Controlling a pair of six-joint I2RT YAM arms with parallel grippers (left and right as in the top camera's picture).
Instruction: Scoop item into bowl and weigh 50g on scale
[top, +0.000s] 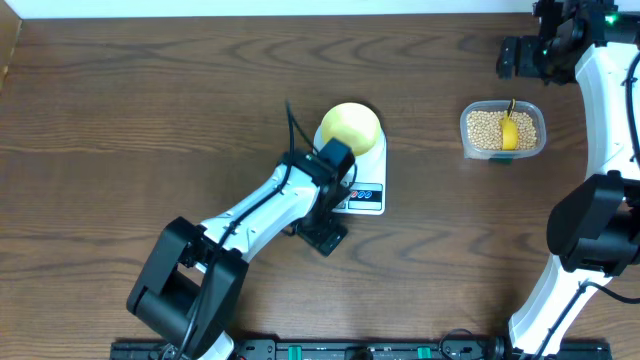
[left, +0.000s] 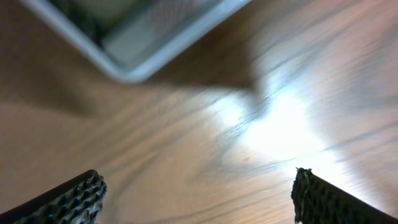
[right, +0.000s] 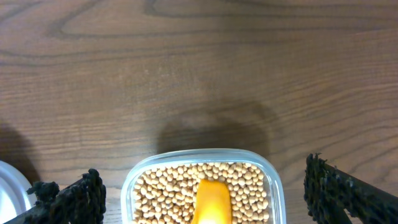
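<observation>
The right hand (top: 520, 55) hung released, jaws wide and grasping nothing, over the far right of the tabletop (top: 150, 100). Seen from overhead, the clear tub (top: 466, 118) lay at about 6 o'clock from it. The tub held the beans (top: 485, 128) with the yellow scoop (top: 509, 133) lying in them. That relation decides the coming move, as I judged it: the right hand was much the nearer to the scoop.

The scoop's long axis ran along the 12–6 line. Its thin handle seemed to point to 12 o'clock, toward the hand, though it was small in that view. The right wrist camera showed the scoop running straight down between the two fingers. A grasp would therefore likely need the jaws closing across that line, from 9 and 3 o'clock.

The bowl (top: 350, 125) sat on the scale (top: 368, 196), at 9 o'clock from the tub and well apart from it. I could make out no beans in it.

The left hand (left: 198, 177) was also released and empty. It hovered over bare wood just beside a corner of the scale, on the scale's 7 o'clock side.
</observation>
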